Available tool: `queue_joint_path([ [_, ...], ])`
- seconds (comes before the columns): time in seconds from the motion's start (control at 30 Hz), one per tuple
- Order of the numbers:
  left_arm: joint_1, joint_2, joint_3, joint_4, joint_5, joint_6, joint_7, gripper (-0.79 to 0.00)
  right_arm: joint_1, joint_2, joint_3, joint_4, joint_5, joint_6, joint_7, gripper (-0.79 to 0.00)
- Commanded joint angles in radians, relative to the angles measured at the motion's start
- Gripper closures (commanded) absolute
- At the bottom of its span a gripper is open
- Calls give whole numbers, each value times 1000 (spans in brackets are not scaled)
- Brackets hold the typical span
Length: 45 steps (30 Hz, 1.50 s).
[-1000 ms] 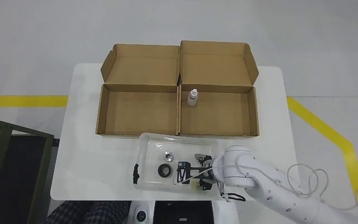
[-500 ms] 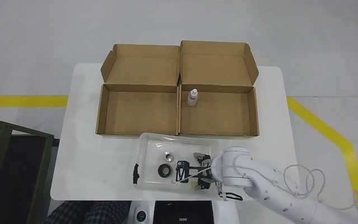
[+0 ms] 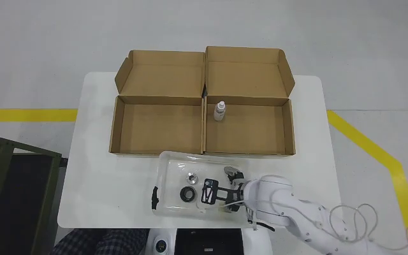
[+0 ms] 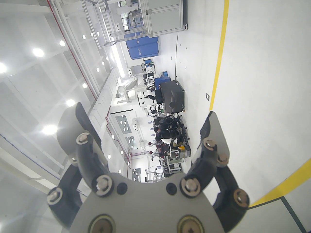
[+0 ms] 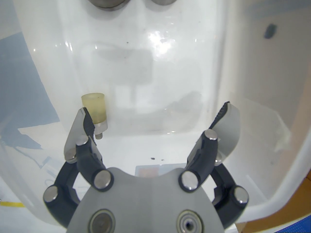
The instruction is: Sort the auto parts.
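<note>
**A:** How far is the sorting judged to be?

**B:** At an early stage. One white bottle (image 3: 219,111) is seen standing in the right box (image 3: 255,131), near its upper left corner. Bare cardboard is shown by the left box (image 3: 159,127). The two boxes are set side by side, touching, in the upper middle of the table (image 3: 95,178).

**A:** What is left to be sorted?

**B:** Several parts are seen in the clear tray (image 3: 171,173), just below the boxes at the lower centre of the top view. A silvery metal part (image 3: 192,177) is there, with a black ring (image 3: 187,193) just below it and another silvery piece (image 3: 231,171) toward the tray's upper right. A black clip (image 3: 154,196) is seen at the tray's left edge. Whether it lies inside or outside the wall cannot be told.

**A:** Where is the right gripper?

**B:** The right gripper (image 5: 155,112) is lowered into the tray, right of the black ring in the top view. Its jaws are spread wide and nothing is held between them. A small yellowish cylinder (image 5: 94,109) with a threaded stud is seen just beside one finger, outside the gap. Whether it is touched cannot be told.

**A:** And the other one?

**B:** The left gripper (image 4: 145,117) is pointed away from the table toward the hall, with its jaws apart and empty.

**A:** What is called for next?

**B:** Probably a part is to be closed on, lifted out and carried to a box. Which box suits which part cannot be told.
</note>
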<state>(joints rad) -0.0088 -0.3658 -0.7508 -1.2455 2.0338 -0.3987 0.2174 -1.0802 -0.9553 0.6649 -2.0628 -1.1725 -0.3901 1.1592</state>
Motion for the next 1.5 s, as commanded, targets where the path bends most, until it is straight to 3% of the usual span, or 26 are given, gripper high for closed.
queue_joint_path([
  [0.0,0,0,0,0,0,0,0,-785,-19,6,20,-22,-18,11,-16,-785],
  [0.27,0,0,0,0,0,0,0,-785,-93,25,62,-60,-28,-23,-5,-785],
  [0.8,0,0,0,0,0,0,0,-785,-59,-3,26,25,3,-37,-1,-785],
  [1.47,0,0,0,0,0,0,0,-785,-74,-18,21,31,-59,-26,-7,-785],
])
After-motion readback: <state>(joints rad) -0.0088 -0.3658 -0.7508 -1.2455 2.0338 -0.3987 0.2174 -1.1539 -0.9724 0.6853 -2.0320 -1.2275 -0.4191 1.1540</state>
